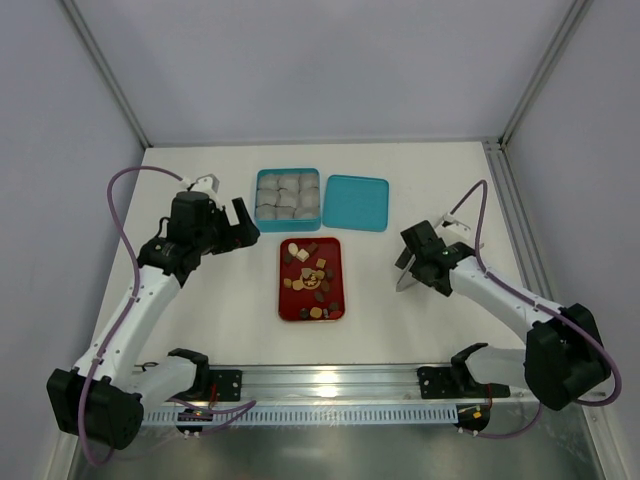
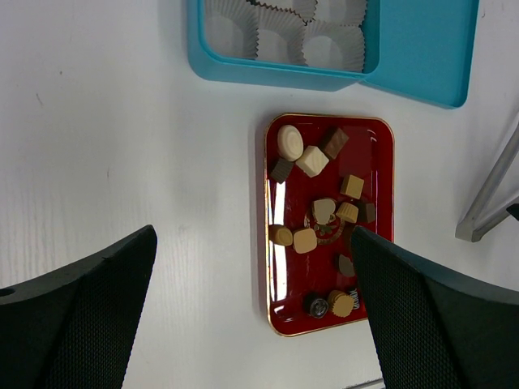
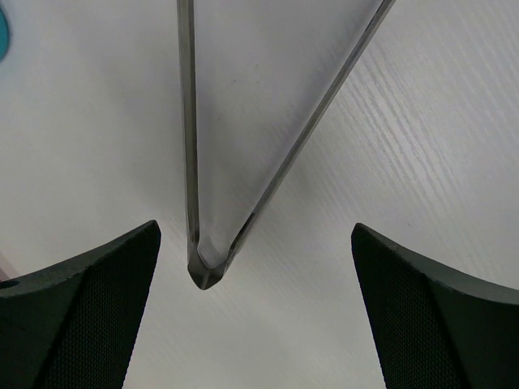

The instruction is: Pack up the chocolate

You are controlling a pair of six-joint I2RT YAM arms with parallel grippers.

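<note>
chocolate [image 2: 312, 160] all lies on the red tray [image 2: 379, 146]; i see the box [image 2: 195, 40] unfilled. left pincer [image 2: 253, 235] and right pincer [image 3: 255, 231] gape apart, unloaded.

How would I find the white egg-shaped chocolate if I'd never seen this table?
Find the red tray on the white table, beside the blue box of paper cups. In the tray's corner nearest the box sits the cream chocolate: a smooth oval, while its cream neighbour is angular.

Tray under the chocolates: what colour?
Glossy red tray with a thin gold rim; clearest in the left wrist view.
</note>
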